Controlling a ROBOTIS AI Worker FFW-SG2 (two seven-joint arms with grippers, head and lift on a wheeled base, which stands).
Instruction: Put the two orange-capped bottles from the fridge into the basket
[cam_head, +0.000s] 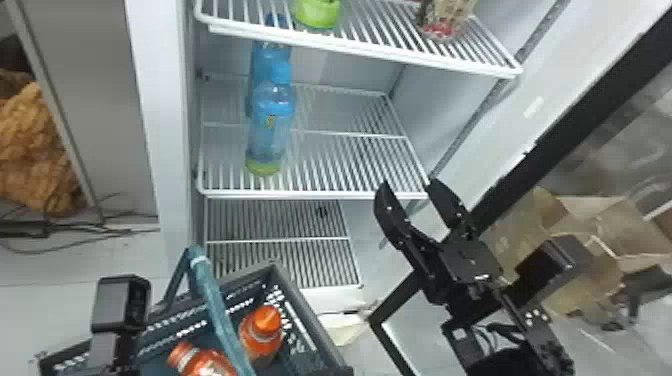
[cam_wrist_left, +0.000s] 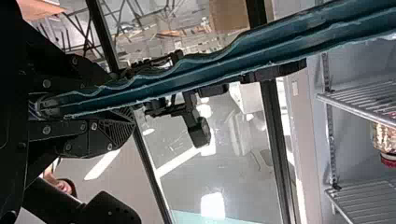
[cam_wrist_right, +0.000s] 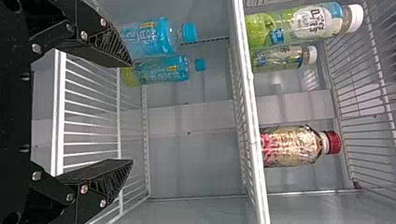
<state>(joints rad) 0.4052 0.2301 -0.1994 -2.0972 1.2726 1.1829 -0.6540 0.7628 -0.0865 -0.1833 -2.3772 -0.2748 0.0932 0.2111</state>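
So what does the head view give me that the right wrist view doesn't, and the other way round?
Head view: the basket, its teal handle and, inside, the two orange-capped bottles.
Right wrist view: two white caps and a red cap, on upper-shelf bottles.
Both: two blue-capped bottles and the right gripper, jaws open.

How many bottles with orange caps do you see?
2, both in the basket: one bottle just right of the teal handle, the other bottle left of it, nearer the robot. More might be hidden, since the basket runs past the head view's bottom edge.
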